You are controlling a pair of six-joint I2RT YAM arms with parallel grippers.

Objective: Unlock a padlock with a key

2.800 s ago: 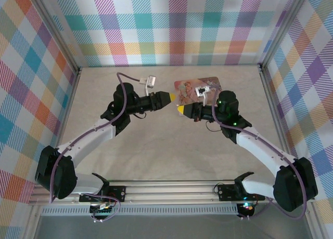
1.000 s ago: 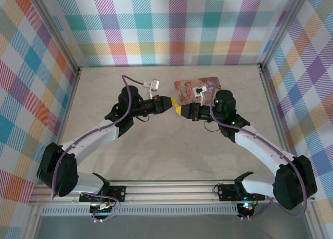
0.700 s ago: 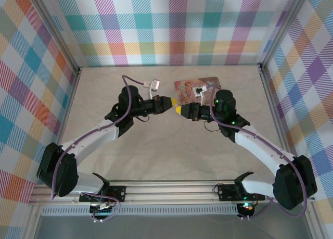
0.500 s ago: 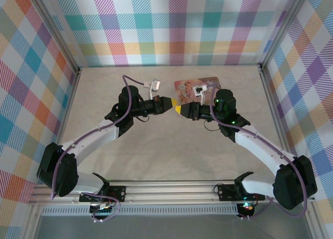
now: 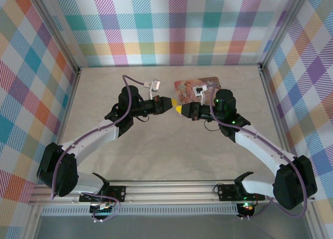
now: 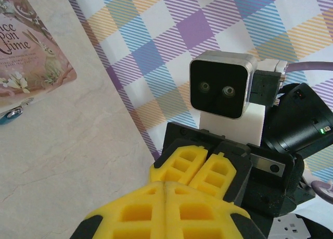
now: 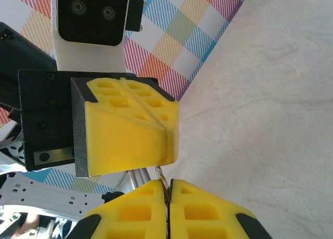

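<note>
— At the middle of the table (image 5: 156, 150), how do the two arms meet?

— Tip to tip. The left gripper (image 5: 168, 102) and the right gripper (image 5: 179, 110) point at each other, almost touching, above the pale marbled surface.

— And how do the jaws stand?

— Both pairs are pressed together. The left gripper's yellow fingers (image 6: 135, 213) are closed with nothing seen between them. The right gripper's yellow fingers (image 7: 130, 213) pinch a thin metal sliver (image 7: 162, 175), which pokes from their seam toward the left fingertips. What the sliver is, I cannot tell.

— Where is the padlock?

— The padlock (image 6: 12, 114), a tiny blue-and-silver piece, lies flat on the table just beside the edge of the pink box (image 6: 28, 57), as seen from the left wrist. It sits off to the side of the meeting fingertips, apart from both grippers and touched by neither.
</note>
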